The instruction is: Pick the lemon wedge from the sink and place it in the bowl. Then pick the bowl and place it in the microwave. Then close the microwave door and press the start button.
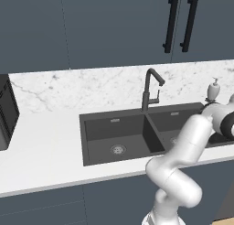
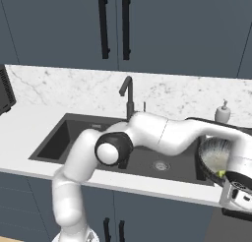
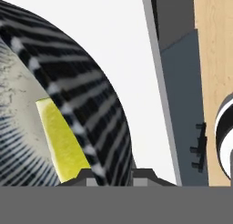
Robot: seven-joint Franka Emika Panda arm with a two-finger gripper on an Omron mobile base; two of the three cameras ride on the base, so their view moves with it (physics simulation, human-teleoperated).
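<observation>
In the left base view the sink (image 1: 151,132) is dark grey and dull, with two square basins, a round shiny drain (image 1: 118,149) in the left one and a thin black bent faucet (image 1: 150,89) behind. No yellow bit lies in the basins that I can see, so I think the first job is done. The bench (image 1: 41,146) is white and smooth, with a grey-veined stone wall behind, and a small white soap bottle (image 1: 214,89) stands near the back right corner of the sink. The black microwave (image 1: 7,112) peeks in at the left edge of the bench. In the right base view the white arm reaches over the sink to the right end of the bench, where the bowl (image 2: 214,157) sits. It is wide, round and shallow, with a dark rim and pale inside. A speck of yellow, the lemon wedge (image 2: 222,173), lies by its near edge, right under the tool (image 2: 236,194). In the hand view the wedge is bright yellow and pointed and rests inside the bowl, against its stripy, ribbed, glassy wall. The tool is closed tight at the bowl's rim, and it looks pinched on the wall of the bowl. Still to do, I think: lift the bowl, put it in the microwave, shut the microwave door and press start.
</observation>
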